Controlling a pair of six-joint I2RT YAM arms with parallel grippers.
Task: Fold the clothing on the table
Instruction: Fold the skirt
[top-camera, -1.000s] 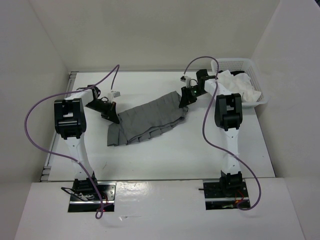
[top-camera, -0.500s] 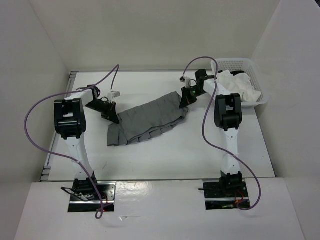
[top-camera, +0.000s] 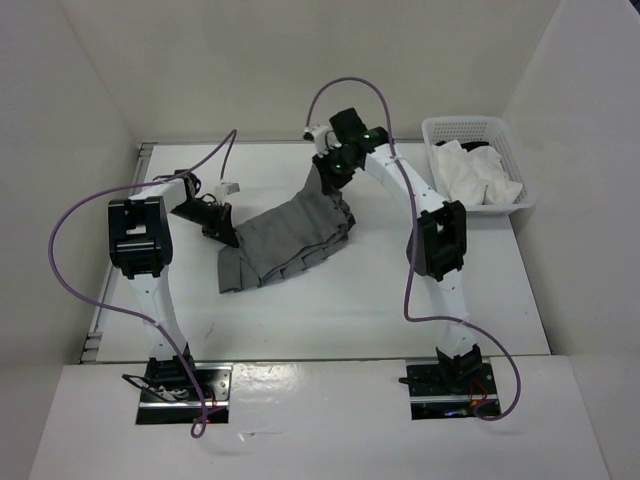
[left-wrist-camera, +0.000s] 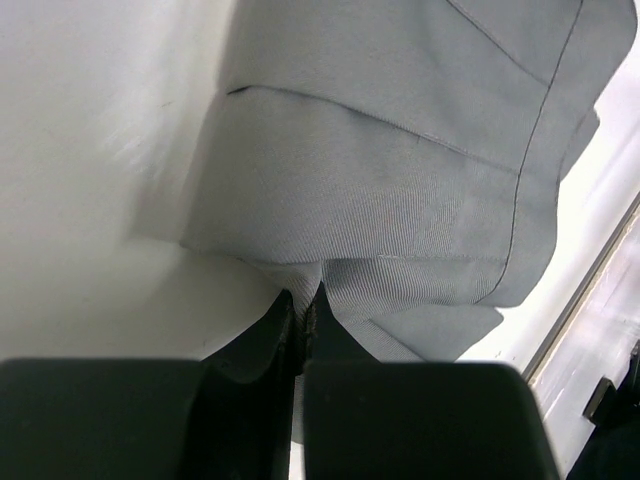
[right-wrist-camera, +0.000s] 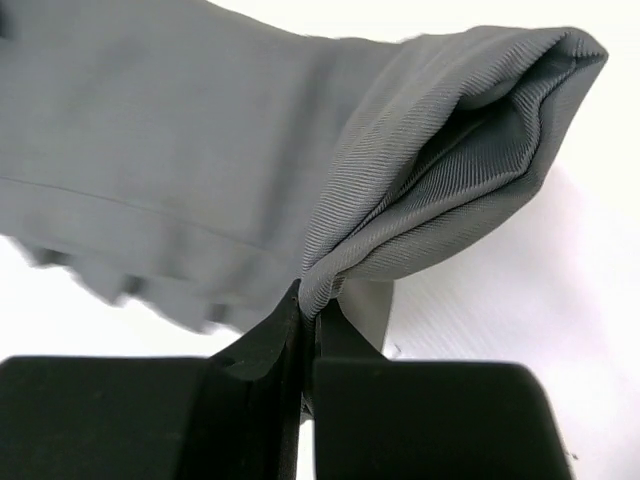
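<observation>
The left fingers (left-wrist-camera: 296, 318) and right fingers (right-wrist-camera: 305, 322) are clamping the grey skirt (top-camera: 290, 235) toward the worktop's (top-camera: 400, 300) far edge; thin pinched fabric is risking slipping out.

The clothing (top-camera: 285, 240) lies on the table (top-camera: 380, 300), near its middle. The basket (top-camera: 468, 123) sits at its far right corner, cloths (top-camera: 470, 175) inside

Light: bright, even, from overhead
Shadows: soft, beside the clothing (top-camera: 285, 245) on the table (top-camera: 330, 310)
Blur: right wrist view, fabric's left side smeared
</observation>
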